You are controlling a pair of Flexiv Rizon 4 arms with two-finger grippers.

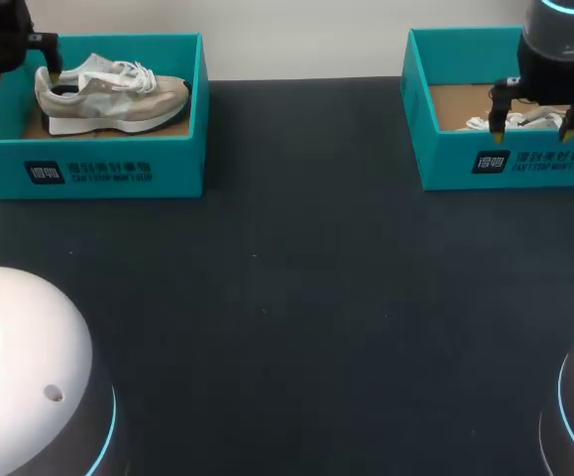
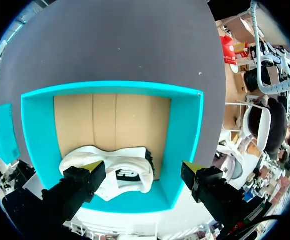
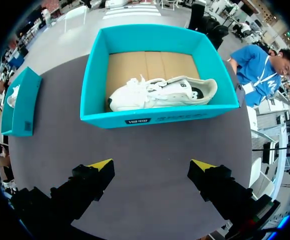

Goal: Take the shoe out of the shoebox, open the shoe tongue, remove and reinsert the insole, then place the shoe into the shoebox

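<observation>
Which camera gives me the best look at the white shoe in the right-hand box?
Right wrist view: the white shoe lies whole, side-on. Head view shows only its laces behind the right claw; left wrist view misses it.

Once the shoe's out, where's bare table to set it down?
The table is bare between the left box and right box and all along their near side. Inside the boxes it is crowded: the beige shoe and white shoe cover much of each floor.
</observation>
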